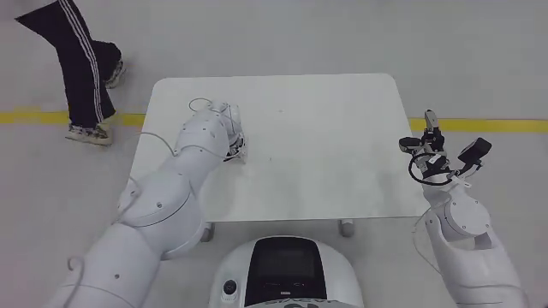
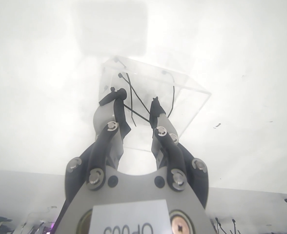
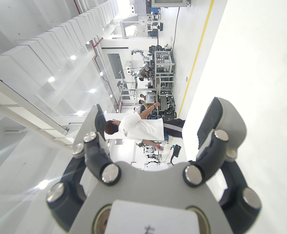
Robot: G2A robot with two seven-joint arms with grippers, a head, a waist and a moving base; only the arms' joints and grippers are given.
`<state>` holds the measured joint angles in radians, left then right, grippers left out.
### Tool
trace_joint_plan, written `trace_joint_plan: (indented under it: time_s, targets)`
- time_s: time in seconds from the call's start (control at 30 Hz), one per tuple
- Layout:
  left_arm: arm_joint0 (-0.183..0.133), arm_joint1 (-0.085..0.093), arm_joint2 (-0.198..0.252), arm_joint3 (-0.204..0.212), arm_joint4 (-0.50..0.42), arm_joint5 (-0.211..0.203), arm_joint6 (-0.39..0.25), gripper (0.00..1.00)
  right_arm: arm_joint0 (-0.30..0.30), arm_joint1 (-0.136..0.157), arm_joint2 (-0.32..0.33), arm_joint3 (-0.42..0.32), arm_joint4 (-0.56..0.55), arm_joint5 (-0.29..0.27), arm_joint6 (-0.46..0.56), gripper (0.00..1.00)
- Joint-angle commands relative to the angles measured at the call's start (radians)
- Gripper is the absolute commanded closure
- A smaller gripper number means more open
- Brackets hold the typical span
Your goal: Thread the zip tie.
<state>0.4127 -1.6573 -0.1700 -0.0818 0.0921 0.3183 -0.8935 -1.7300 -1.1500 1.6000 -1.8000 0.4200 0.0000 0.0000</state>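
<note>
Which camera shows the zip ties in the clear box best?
The left wrist view: the black zip ties lie in plain sight inside the clear box, by the open left tool. In the top view the arm covers them; the right wrist view faces the room.

- The clear box (image 2: 187, 91) stands on the left part of the worktop (image 1: 325, 154), and its see-through walls close round the zip ties (image 2: 130, 91).
- The left claw (image 2: 138, 97), fingers apart, sits over the box. Its arm lies across the worktop's near-left part.
- Bare worktop runs from the box to the right edge.
- The right claw (image 3: 155, 109) hangs spread just off that edge.
</note>
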Motion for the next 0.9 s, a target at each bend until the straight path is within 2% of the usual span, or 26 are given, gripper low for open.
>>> trace_joint_plan:
  time_s: [0.0,0.23,0.33,0.4,0.5,0.7,0.87]
  targets:
    - [0.001,0.002,0.0,-0.004,0.0,0.002,-0.001,0.8,0.0,0.0,0.0,0.0,0.0,0.0,0.0,0.0]
    - [0.006,0.01,-0.007,-0.015,-0.016,0.009,0.002,0.89,0.0,0.0,0.0,0.0,0.0,0.0,0.0,0.0]
    - [0.002,0.015,-0.019,-0.017,-0.041,-0.009,0.01,0.92,0.0,0.0,0.0,0.0,0.0,0.0,0.0,0.0]
    - [0.002,0.019,-0.025,-0.018,-0.053,-0.024,0.018,0.91,0.0,0.0,0.0,0.0,0.0,0.0,0.0,0.0]
    - [0.002,0.023,-0.022,-0.021,-0.046,-0.018,0.008,0.89,0.0,0.0,0.0,0.0,0.0,0.0,0.0,0.0]
    - [0.004,0.027,-0.014,-0.034,-0.028,0.009,-0.01,0.72,0.0,0.0,0.0,0.0,0.0,0.0,0.0,0.0]
    - [0.006,0.03,-0.016,-0.042,-0.03,0.02,-0.006,0.73,0.0,0.0,0.0,0.0,0.0,0.0,0.0,0.0]
